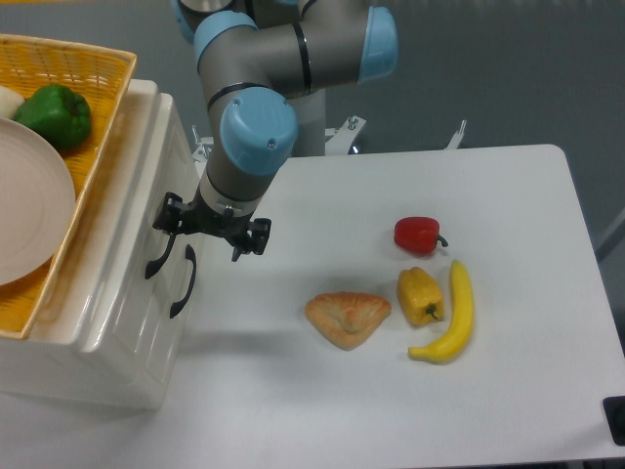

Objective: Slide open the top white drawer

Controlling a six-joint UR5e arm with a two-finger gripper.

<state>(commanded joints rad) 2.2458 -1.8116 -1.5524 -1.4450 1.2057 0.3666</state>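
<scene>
The white cabinet stands at the left with its front turned toward the table. The top white drawer [166,181] is pushed in, and its curved black handle [156,256] sits left of the lower drawer's handle [184,281]. My gripper [205,244] hangs open right in front of the upper handle. Its left finger [168,221] overlaps the handle's top end. Whether it touches the handle I cannot tell. Nothing is held between the fingers.
A yellow woven basket [103,93] on the cabinet top holds a green pepper [54,115] and a white plate [29,210]. On the table lie a pastry [347,317], a yellow pepper [420,295], a banana [451,315] and a red pepper [418,234].
</scene>
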